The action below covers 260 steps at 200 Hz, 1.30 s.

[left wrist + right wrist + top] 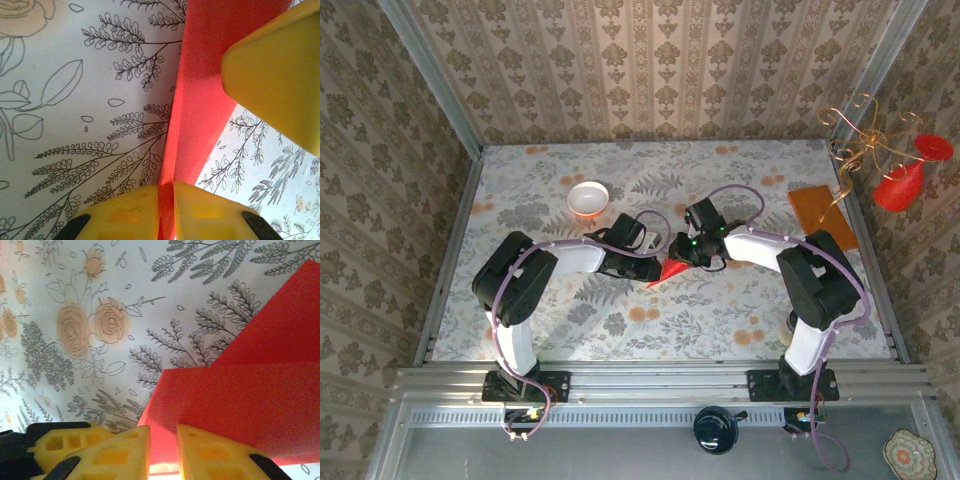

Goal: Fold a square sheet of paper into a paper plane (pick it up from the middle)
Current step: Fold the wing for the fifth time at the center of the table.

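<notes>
Only the left (166, 210) pincer is pinching the thin, limp, crease-prone folded bright red paper sheet (669, 270) by its edge

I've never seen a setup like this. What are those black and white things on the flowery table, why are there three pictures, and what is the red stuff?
Those are two robot arms bolted at the table's near edge. The wide picture looks down from above. The other two come from small cameras on each arm's wrist, so you see its own yellow fingers up close.

The red stuff is a folded sheet of paper, being made into a paper plane. The left gripper pinches a narrow folded edge of it, and the right gripper is partly open over a broader folded part.

Also on the flowery table are a small white bowl and an orange-brown board at the right edge.
</notes>
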Available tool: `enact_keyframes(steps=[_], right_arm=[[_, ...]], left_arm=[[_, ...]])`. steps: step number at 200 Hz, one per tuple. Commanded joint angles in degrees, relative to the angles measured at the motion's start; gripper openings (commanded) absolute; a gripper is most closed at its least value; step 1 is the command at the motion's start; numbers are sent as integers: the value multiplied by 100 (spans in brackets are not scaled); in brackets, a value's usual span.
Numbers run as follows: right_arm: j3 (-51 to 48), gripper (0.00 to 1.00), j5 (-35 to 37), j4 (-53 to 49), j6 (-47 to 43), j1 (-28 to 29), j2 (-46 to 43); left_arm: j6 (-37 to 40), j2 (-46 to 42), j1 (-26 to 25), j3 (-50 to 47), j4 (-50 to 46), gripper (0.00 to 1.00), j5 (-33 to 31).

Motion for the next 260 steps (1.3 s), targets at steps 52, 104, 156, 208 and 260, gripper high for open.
enact_keyframes(steps=[52, 104, 156, 208, 260], right_arm=[[-19, 23, 287, -183, 126, -87, 167], [-66, 23, 269, -161, 143, -114, 220], [-227, 23, 287, -84, 161, -149, 130], [-427, 24, 233, 126, 162, -202, 87], [-590, 25, 229, 136, 116, -246, 130]], left_arm=[[-73, 284, 0, -61, -418, 16, -242], [-77, 317, -1, -50, -450, 15, -229], [-61, 336, -3, -15, -485, 15, -231], [-69, 336, -4, -6, -508, 16, -230], [-66, 286, 0, 11, -555, 15, -239]])
